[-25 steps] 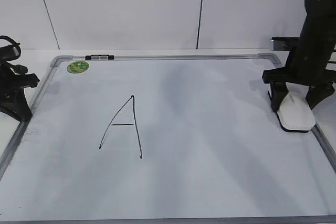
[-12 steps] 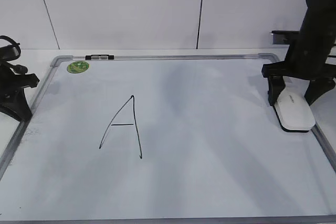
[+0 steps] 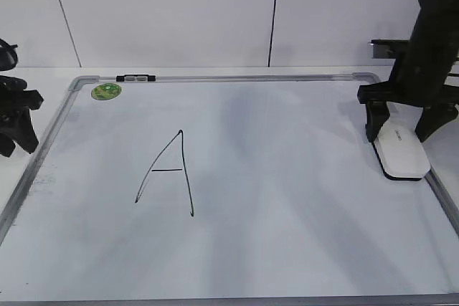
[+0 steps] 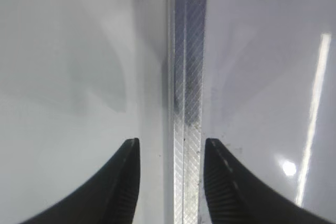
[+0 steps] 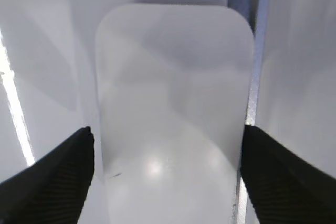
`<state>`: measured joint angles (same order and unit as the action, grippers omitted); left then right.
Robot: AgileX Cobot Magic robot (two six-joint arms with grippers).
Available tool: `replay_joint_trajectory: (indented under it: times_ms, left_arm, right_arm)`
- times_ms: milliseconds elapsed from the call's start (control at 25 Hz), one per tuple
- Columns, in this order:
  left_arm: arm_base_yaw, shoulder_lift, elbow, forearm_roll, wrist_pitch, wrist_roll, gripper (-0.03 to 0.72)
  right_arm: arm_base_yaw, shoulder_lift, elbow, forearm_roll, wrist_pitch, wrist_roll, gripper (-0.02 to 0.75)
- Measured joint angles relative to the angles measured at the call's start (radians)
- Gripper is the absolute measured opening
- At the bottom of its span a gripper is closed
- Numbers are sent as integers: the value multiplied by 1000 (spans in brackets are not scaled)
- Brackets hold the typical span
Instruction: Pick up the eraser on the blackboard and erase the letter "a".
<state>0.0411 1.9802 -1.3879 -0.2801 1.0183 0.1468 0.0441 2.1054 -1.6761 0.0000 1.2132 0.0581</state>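
The white eraser (image 3: 401, 152) lies flat on the blackboard (image 3: 287, 206) beside its right frame. My right gripper (image 3: 398, 132) stands over it, open, one finger on each side and not squeezing it. The right wrist view shows the eraser (image 5: 173, 103) between the spread fingers of that gripper (image 5: 167, 129). My left gripper (image 3: 18, 145) hovers at the board's left edge; in the left wrist view it (image 4: 171, 141) is open, with the grey frame strip (image 4: 186, 77) below the gap. No small letter "a" shows anywhere on the board.
A large black uppercase "A" (image 3: 168, 173) is drawn left of the board's centre. A round green sticker (image 3: 106, 91) and a small black-and-white marker (image 3: 136, 77) sit at the top left frame. A white wall stands behind.
The right gripper has opened wider and lifted slightly, leaving the eraser lying on the board. The left gripper has opened and shifted left and upward.
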Motion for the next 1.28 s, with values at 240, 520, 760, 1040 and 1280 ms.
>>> replay_joint_trajectory:
  times_ms: [240, 520, 760, 1040, 1280]
  left_arm:
    - [0, -102, 0, 21, 7, -4, 320]
    - [0, -233, 0, 30, 33, -4, 320]
    - [0, -355, 0, 30, 80, -4, 320]
    - [0, -496, 2, 32, 170, -4, 320]
    - [0, -597, 2, 26, 218, -6, 320]
  right_arm:
    - [0, -18, -9, 0, 0, 0, 661]
    - [0, -117, -9, 0, 5, 0, 661]
    - [0, -235, -9, 0, 9, 4, 634]
    - [0, -356, -9, 0, 17, 53, 569]
    - [0, -416, -9, 111, 27, 59, 563]
